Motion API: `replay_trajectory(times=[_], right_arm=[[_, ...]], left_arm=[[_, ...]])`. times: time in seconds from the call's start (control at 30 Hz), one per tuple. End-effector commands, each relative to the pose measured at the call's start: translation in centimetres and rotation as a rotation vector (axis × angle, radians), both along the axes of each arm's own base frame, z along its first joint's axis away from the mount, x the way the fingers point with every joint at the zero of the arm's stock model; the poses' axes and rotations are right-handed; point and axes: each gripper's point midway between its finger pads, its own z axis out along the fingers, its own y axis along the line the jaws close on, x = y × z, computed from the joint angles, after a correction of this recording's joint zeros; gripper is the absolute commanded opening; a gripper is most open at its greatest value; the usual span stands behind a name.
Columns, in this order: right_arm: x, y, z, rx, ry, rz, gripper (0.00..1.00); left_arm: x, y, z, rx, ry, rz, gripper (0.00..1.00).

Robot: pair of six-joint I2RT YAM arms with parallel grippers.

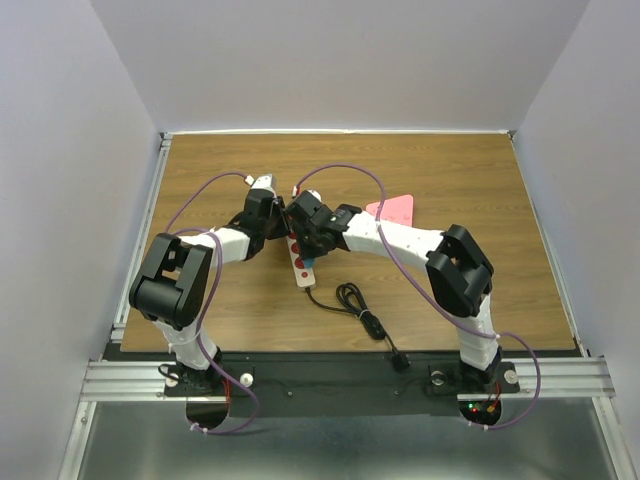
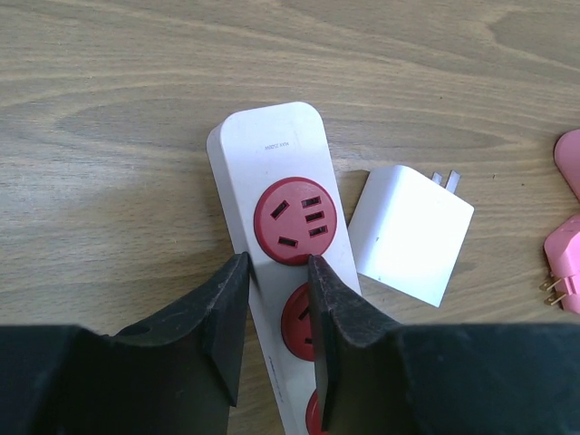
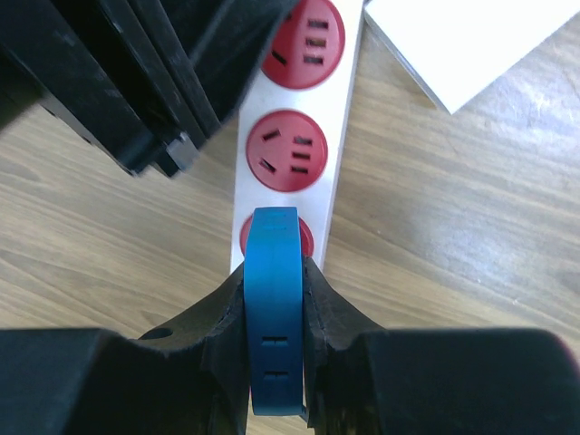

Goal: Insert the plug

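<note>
Right gripper: pressed shut on the blue plug, pinching its two broad flat sides.
Plug handling: probably light and rigid, with smooth plastic that could slip or twist. The broad-side hold looks sound. The prongs are hidden below.
Plug position: upright between the fingers, directly over the nearest red socket of the white power strip. Whether the prongs have entered it cannot be seen.
Middle socket: vacant, just beyond the plug.
Left gripper: fingers a narrow way apart, tips over the strip near its far socket. I cannot tell whether they clamp it or only steady it.
Strip handling: likely light enough to slide on the wooden table, so it needs bracing.
White adapter: lies just beside the strip's far end.
Pink plugs: farther off, to the side.
</note>
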Motion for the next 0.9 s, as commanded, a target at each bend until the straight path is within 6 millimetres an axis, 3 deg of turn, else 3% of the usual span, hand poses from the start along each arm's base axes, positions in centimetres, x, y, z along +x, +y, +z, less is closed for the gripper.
replay_trajectory(times=[0.0,0.67,0.87], right_arm=[[0.2,-0.1,1.1,-0.015,-0.027,-0.03,0.01],[1.0,-1.5,0.9,-0.09,-0.06,-0.071,0.0],[0.8,-0.9,0.8,-0.087,-0.054,-0.059,0.0]], left_arm=[[0.2,0.2,-1.0,0.035,0.015,-0.017,0.28],[0.1,0.0,-1.2,0.03,0.022,-0.026,0.24],[0.1,-0.1,-1.2,0.028,0.021,-0.028,0.24]])
